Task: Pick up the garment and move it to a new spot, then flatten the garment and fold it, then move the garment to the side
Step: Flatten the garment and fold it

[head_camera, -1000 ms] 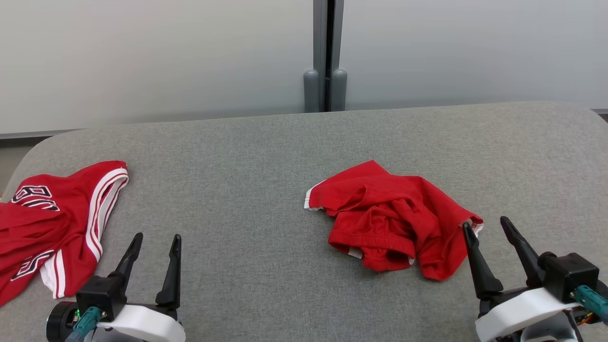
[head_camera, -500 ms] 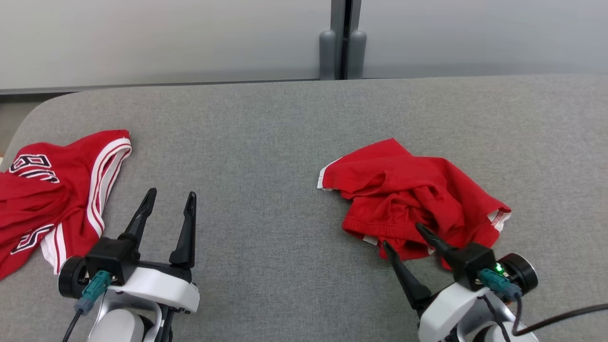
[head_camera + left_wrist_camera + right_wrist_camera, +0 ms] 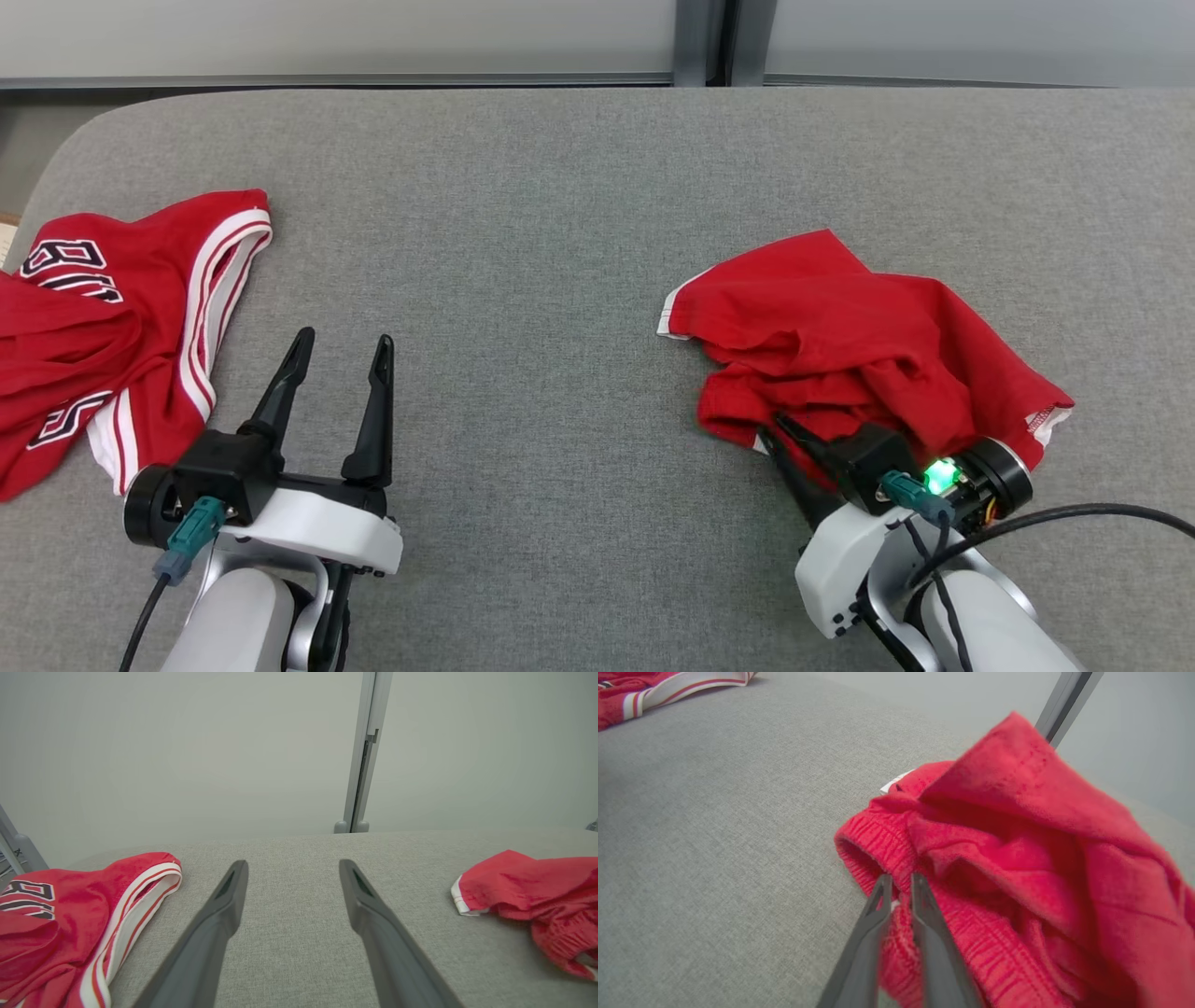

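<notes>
Green light (image 3: 938, 476) glowing on my right wrist, and that's my marker. Just beside it I've got the right teal connector (image 3: 904, 489), with a black cable (image 3: 1074, 512) curving away from the light. On the light's other side sits a round black collar (image 3: 1006, 467). Below the light there's a white moulded shell (image 3: 838, 563) with small dark dots along its edge, then a pale grey forearm (image 3: 980, 627). Ahead of the light is the right gripper (image 3: 771, 426), two long dark tapered fingers. Far across from the light, the left gripper (image 3: 343, 336) matches it, with a black block (image 3: 224, 467), left white shell (image 3: 317, 537), left teal connector (image 3: 187, 544) and thin dark lead (image 3: 140, 627). Close up, its fingers (image 3: 224, 907) read matte charcoal, slotted near the tips.
</notes>
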{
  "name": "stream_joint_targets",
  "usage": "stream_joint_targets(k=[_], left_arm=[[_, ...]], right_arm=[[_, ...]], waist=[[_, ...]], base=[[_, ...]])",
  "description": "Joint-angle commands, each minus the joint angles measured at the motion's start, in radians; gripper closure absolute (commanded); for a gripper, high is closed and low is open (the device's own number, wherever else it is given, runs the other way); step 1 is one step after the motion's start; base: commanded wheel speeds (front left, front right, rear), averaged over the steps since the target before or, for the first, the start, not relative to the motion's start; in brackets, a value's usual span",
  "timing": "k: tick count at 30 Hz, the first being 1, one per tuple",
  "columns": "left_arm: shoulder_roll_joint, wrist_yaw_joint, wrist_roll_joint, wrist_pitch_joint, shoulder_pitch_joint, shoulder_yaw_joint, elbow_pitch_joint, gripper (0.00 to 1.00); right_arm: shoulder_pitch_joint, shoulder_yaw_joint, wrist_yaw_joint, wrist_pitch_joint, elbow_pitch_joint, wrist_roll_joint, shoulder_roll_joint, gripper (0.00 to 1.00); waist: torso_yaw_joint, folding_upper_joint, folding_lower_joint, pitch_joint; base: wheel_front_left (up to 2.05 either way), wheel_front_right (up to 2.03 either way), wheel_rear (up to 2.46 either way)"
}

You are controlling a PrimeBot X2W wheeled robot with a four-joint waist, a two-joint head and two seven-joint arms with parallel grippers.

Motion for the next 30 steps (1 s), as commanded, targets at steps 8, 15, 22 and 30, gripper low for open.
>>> stream_joint_targets(k=[8,15,22,30], left_arm=[[0.009,-0.001,0.015,-0.008,-0.014,0.016,0.004,0.00],[0.020,0.008,0.017,-0.009,-0.004,0.027,-0.005,0.00],[0.026,0.013,0.019,-0.009,-0.014,0.028,-0.021,0.00],[0.031,0.015,0.015,-0.008,-0.031,0.024,-0.024,0.00]], right_arm=[[-0.003,-0.063,0.000,-0.093,-0.087,0.044,0.026,1.00],[0.036,-0.218,0.000,-0.114,-0.175,0.076,0.051,1.00],[0.098,-0.489,0.000,-0.101,-0.173,0.118,0.093,1.00],[0.095,-0.629,0.000,-0.129,0.014,0.187,0.115,0.73]], waist=[[-0.035,0.0000,0.0000,-0.013],[-0.064,0.0000,0.0000,-0.019],[-0.081,0.0000,0.0000,0.004],[-0.084,0.0000,0.0000,0.039]], base=[[0.00,0.00,0.00],[0.00,0.00,0.00],[0.00,0.00,0.00],[0.00,0.00,0.00]])
